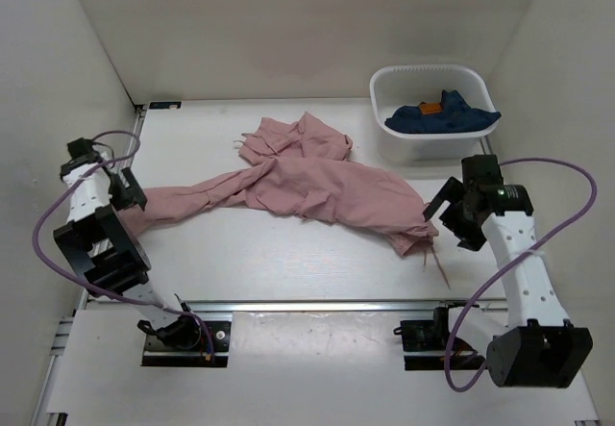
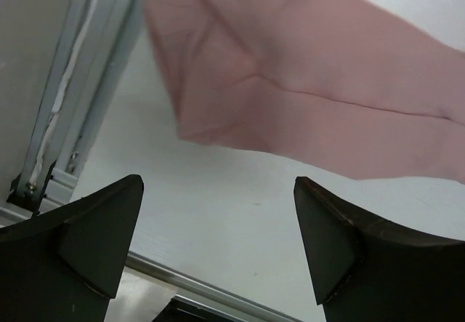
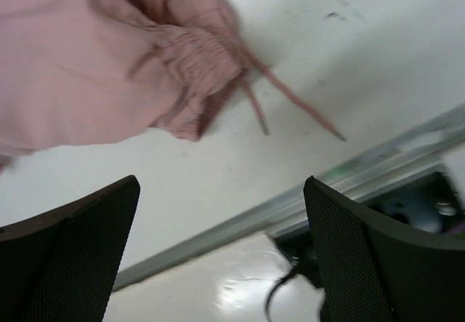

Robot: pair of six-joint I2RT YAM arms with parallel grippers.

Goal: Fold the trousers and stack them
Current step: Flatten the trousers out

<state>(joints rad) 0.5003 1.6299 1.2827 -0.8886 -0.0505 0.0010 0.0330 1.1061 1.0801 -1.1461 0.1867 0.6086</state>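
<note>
We record the trousers [image 1: 317, 190] as plain dusty pink, unpatterned, with drawstrings [image 3: 290, 97] in matching pink. The table [image 1: 269, 263] is white, as is the bin [image 1: 432, 147]. The garment [image 1: 452, 118] in it is dark navy with an orange tag [image 1: 430, 109]. We note purple cables [image 1: 37, 238] and a silver rail [image 1: 317, 304]. The left gripper [image 2: 216, 184] and right gripper [image 3: 221, 184] have black jaws, the right pair finely mesh-textured.

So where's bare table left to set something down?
Widest: the near strip between the trousers and the rail. Also the far-left corner behind the trouser leg. Crowded: the middle band from left claw to right claw, and far right by the bin.
</note>
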